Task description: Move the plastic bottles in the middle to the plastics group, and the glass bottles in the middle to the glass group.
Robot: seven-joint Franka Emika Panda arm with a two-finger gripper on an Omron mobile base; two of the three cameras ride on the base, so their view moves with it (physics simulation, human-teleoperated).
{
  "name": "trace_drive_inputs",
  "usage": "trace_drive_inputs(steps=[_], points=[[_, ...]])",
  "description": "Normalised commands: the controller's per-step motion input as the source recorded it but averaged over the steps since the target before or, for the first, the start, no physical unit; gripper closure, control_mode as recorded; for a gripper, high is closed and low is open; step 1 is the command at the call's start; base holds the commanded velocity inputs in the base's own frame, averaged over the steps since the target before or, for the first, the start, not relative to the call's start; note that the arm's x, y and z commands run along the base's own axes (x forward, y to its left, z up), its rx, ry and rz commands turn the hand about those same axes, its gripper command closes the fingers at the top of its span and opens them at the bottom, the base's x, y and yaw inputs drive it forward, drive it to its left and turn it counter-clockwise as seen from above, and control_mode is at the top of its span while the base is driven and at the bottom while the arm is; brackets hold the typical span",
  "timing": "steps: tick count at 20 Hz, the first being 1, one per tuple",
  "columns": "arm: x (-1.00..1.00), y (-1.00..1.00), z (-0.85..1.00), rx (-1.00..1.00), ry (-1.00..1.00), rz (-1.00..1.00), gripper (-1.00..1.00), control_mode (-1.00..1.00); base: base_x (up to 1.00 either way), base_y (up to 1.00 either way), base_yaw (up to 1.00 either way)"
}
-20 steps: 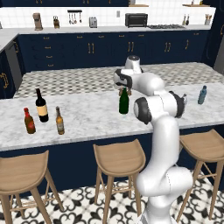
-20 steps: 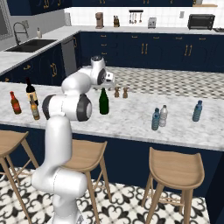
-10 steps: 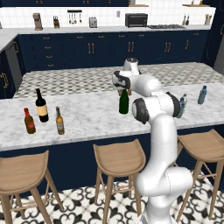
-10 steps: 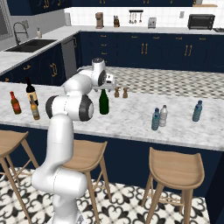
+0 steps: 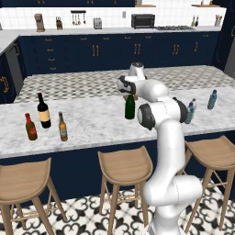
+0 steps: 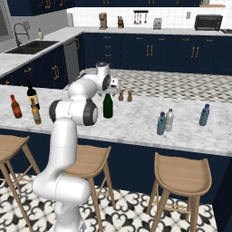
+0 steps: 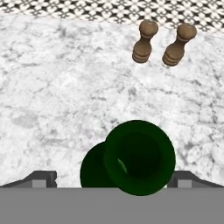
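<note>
Claw: the claw (image 7: 111, 179) is spread fully wide and nothing is held; it is poised above the neck of the green wine bottle (image 5: 130, 106), one finger tip seen on either side.
Green wine bottle: it is stood upright mid-desk, toward the far edge, near two wooden grinders (image 7: 162, 43).
Other things: the amber beer bottle (image 5: 62, 127) is already set beside the black wine bottle (image 5: 43, 110) and the small red-brown bottle (image 5: 30, 127) at the desk's left end. The blue-grey bottle (image 6: 161, 123) is seen just beside the pale grey bottle (image 6: 169, 120), with the bright blue bottle (image 6: 205, 115) further toward the right end.
Step in hand: a grasp of the green bottle is judged to be under way.
Advice: the claw should be lowered straight, with the neck kept centred between the tips, and closed below the lip so the bottle is not tipped. The grinders should be avoided when it is lifted away.
</note>
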Motion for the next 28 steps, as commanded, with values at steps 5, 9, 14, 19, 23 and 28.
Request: trace_drive_inputs(steps=[5, 9, 14, 19, 23, 28], points=[[0.06, -0.07, -0.08, 0.0, 0.0, 0.0, -1.0, -1.0, 0.0, 0.0, 0.0], [0.02, -0.01, -0.11, 0.0, -0.03, 0.0, -1.0, -1.0, 0.0, 0.0, 0.0], [0.11, 0.0, -0.04, 0.0, -0.11, 0.0, -1.0, -1.0, 0.0, 0.0, 0.0], [0.19, 0.0, -0.01, 0.0, -0.08, 0.0, -1.0, -1.0, 0.0, 0.0, 0.0], [0.06, 0.0, -0.08, 0.0, -0.02, 0.0, -1.0, -1.0, 0.0, 0.0, 0.0], [0.07, 0.0, 0.0, 0.0, 0.0, 0.0, 1.0, -1.0, 0.0, 0.0, 0.0]])
